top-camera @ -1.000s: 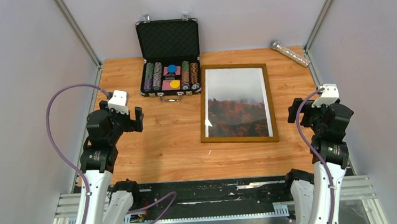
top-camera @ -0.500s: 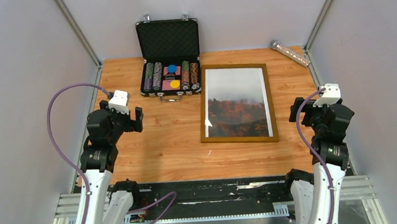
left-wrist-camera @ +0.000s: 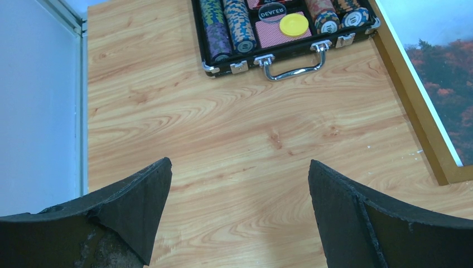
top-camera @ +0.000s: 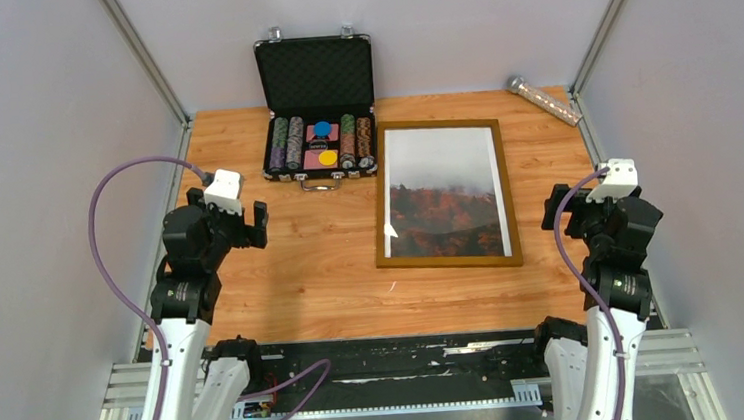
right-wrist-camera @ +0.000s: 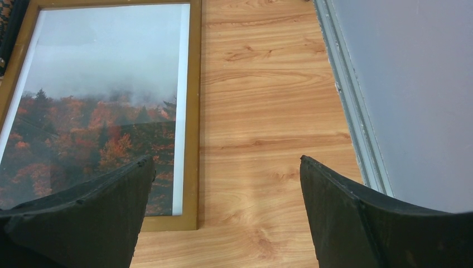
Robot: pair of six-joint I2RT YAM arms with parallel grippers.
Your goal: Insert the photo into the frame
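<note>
Wood-grain table [top-camera: 303, 276], walled on the left, right and far sides by pale panels.

Overhead view: the frame [top-camera: 449, 260] lies flat right of centre, long side running near to far. The photo [top-camera: 445, 209] lies inside its rails, foggy end far, red trees near. Judgement: placement appears essentially done. Whether the print sits under the pane or on top of it cannot be told. A small white fleck shows at the photo's left edge and may warrant a check. An open poker-chip case [top-camera: 316, 84] stands at the far edge, its right near corner just beside the frame's far-left corner. A clear tube [top-camera: 544, 99] lies at the far right. The left gripper [top-camera: 244, 225] hangs over the left side, jaws wide apart and empty, well clear of the frame. The right gripper [top-camera: 564, 210] hangs just right of the frame, likewise spread and empty.

Left wrist view: bare tabletop lies between the open fingers [left-wrist-camera: 139, 201]. The case handle and the frame's left rail appear far and right, so there is ample room here.

Right wrist view: the fingers [right-wrist-camera: 100, 206] straddle the frame's right rail. A wide strip of table separates that rail from the right wall's metal track [right-wrist-camera: 346, 100], so clearance is ample on that side.
</note>
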